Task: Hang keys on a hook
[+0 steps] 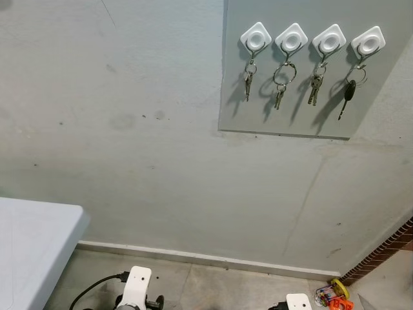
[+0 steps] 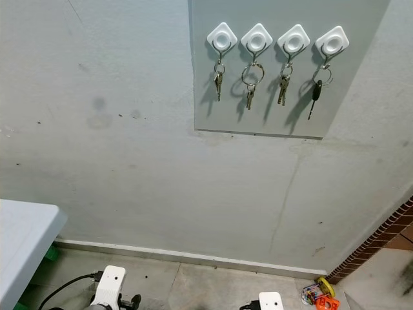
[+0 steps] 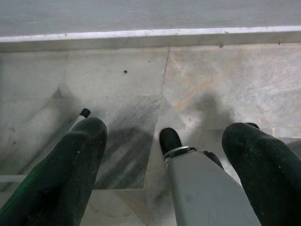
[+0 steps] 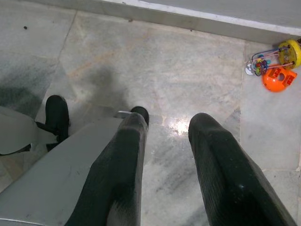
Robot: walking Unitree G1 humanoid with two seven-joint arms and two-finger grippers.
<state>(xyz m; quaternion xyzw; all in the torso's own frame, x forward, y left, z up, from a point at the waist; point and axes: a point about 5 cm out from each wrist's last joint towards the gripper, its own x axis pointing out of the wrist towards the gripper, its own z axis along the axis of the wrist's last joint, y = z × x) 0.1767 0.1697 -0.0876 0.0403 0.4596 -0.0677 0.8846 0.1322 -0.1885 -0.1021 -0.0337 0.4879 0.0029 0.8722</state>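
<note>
Grey wall (image 1: 129, 129) ahead of you: panel (image 1: 290, 123) with four white hooks, a key set (image 1: 248, 79) hanging on each. Left gripper (image 3: 162, 155) and right gripper (image 4: 167, 141) hang over marble floor (image 4: 141, 61), jaws released, empty.

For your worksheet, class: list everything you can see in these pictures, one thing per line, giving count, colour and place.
board: one, grey, on the wall, upper right
hooks: four, white, in a row across the board's top
keys: four sets, metal, one with a black head, one set hanging from each hook
table: one, white, lower left
skirting: one, pale, along the wall's foot
toy: one, orange and yellow, on the floor by the brick edge
left gripper: black fingers apart, hanging over the floor
right gripper: black fingers apart, hanging over the floor
</note>
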